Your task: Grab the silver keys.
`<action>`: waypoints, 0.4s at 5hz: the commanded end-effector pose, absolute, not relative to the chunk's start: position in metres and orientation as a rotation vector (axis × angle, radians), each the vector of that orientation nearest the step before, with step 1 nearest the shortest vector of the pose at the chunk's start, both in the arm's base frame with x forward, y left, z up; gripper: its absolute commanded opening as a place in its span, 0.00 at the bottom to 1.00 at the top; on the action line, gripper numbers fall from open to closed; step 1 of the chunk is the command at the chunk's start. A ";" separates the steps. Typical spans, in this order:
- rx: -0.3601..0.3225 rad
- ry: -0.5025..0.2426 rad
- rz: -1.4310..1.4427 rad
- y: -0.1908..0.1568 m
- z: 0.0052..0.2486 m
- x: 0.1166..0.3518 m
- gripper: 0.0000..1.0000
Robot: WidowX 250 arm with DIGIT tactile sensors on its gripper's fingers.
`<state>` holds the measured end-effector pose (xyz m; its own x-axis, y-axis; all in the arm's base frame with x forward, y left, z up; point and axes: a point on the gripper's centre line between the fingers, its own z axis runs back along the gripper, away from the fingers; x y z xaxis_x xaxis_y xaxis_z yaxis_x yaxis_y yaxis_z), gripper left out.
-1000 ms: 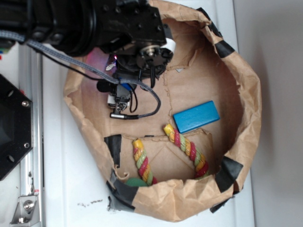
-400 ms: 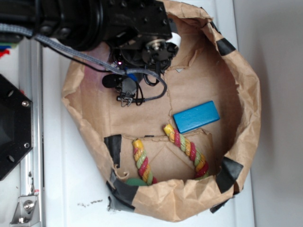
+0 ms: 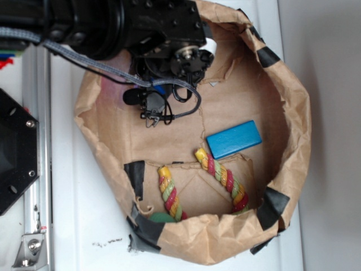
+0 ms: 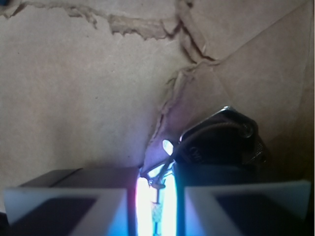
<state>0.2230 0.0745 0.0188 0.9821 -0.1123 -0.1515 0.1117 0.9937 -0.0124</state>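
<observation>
Keys (image 3: pixel 150 117) hang as a small dark bunch just under the gripper (image 3: pixel 153 104) in the exterior view, over the brown paper (image 3: pixel 237 84) of the bag; a steady lift without swing seems wise. Wrist view shows the fingers (image 4: pixel 64 204) nearly pressed together, pinching the glinting metal bunch in the narrow gap.

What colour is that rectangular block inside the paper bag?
Blue: the flat rectangular wooden block shows best in the exterior view.

A white tabletop (image 3: pixel 84 226) is lying under everything, daylight falling evenly across it. A metal rail (image 3: pixel 38 186) is running along its left edge, and plain grey surface (image 3: pixel 333 141) is showing at right.
</observation>
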 end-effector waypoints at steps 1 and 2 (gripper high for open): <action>-0.031 0.034 -0.038 0.066 0.051 0.234 0.00; -0.160 -0.036 0.049 0.041 0.103 0.219 0.00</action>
